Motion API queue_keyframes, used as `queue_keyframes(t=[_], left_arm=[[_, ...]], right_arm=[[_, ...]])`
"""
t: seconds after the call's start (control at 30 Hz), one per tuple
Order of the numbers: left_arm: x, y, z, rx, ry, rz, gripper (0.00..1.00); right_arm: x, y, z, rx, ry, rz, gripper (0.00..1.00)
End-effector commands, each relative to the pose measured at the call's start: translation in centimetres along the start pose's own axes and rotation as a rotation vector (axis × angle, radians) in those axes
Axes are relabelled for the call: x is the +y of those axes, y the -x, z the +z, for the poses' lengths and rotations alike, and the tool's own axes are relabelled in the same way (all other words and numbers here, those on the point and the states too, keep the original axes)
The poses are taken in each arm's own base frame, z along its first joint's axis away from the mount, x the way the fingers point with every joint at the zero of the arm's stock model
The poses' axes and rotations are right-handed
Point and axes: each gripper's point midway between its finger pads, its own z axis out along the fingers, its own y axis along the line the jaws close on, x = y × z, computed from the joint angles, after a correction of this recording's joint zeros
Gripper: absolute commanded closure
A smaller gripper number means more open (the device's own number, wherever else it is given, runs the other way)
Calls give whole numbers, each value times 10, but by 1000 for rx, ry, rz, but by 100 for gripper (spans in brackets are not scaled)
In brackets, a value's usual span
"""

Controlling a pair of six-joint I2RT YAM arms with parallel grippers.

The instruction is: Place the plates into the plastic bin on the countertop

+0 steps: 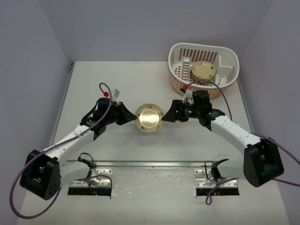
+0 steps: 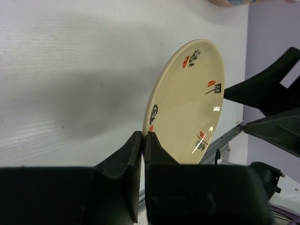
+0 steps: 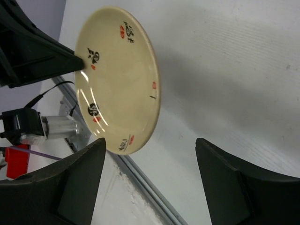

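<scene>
- The left claw [image 1: 132,116] is clamped tight on the left rim of a small round plate [image 1: 149,117]. It holds the plate clear of the surface over the middle of the worktop [image 1: 117,79].
- The right claw [image 1: 165,116] faces the plate from the opposite side with its jaws spread wide. The plate's right rim sits just at the mouth of that gap, and no finger of this claw is seen touching it.
- The left wrist view shows the grip itself, which the top view is too small to show. The two dark fingers [image 2: 124,157] are pressed together on the plate's edge. The plate [image 2: 187,103] stands out beyond them, and the right claw's fingers [image 2: 272,93] wait past its far rim.
- The right wrist view shows how open the right claw [image 3: 150,143] is. One finger stands at each side of the picture, with the plate [image 3: 117,79] ahead of them and nearer the left-hand finger. The left claw [image 3: 37,56] pinches the far rim.
- Only the top view shows the whole plastic bin [image 1: 225,61] at the far right corner of the worktop. A stack of plates [image 1: 204,71] lies inside it, with a gold-looking plate on top.
- From above, the held plate looks shiny gold with a bright glare across it.
- The wrist views show its face as glossy cream, with small black brush characters and red seal marks spaced around it.
</scene>
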Motion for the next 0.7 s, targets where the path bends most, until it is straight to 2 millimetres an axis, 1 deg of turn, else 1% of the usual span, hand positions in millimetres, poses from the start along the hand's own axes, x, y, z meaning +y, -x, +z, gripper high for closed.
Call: queue_keyframes(t=[0.0,0.1,0.13,0.17,0.23,0.3,0.33,0.37,0.4,0.47,0.53,0.57,0.6,0.63,0.67], left_arm=[[-43,7,-14,-31,-195,56,100],[-52,0,-17,-14,-242,64,100],[-56,-3,-18,-4,-269,65,100],[-58,-4,-19,1,-287,66,100],[-59,-9,-18,21,-308,65,100],[-59,-11,-17,28,-312,63,100],[-59,-12,-17,27,-313,61,100],[-60,-12,-17,27,-315,63,100],[-60,-11,-18,22,-316,63,100],[-59,-11,-19,19,-307,61,100],[-56,-8,-21,-3,-285,66,100],[-56,-3,-23,-24,-271,73,77],[-56,1,-25,-46,-255,80,51],[-52,6,-29,-56,-200,80,31],[-47,15,-35,-88,-138,94,15]], right_arm=[[-5,-1,7,13,-27,-69,28],[-1,-3,10,18,3,-59,36],[1,-7,10,25,20,-51,36],[6,-2,11,1,46,-51,38],[15,-5,10,-3,99,-39,54],[23,-4,9,-9,147,-26,76],[26,-3,9,-16,157,-15,81],[28,-1,8,-25,164,-12,84],[29,-1,7,-32,170,-7,91],[32,2,5,-56,174,8,100],[30,6,3,-84,154,22,100],[30,11,1,-104,142,31,100],[30,15,-1,-127,129,40,100],[28,21,-5,-145,118,50,100],[26,30,-9,-172,103,62,100]])
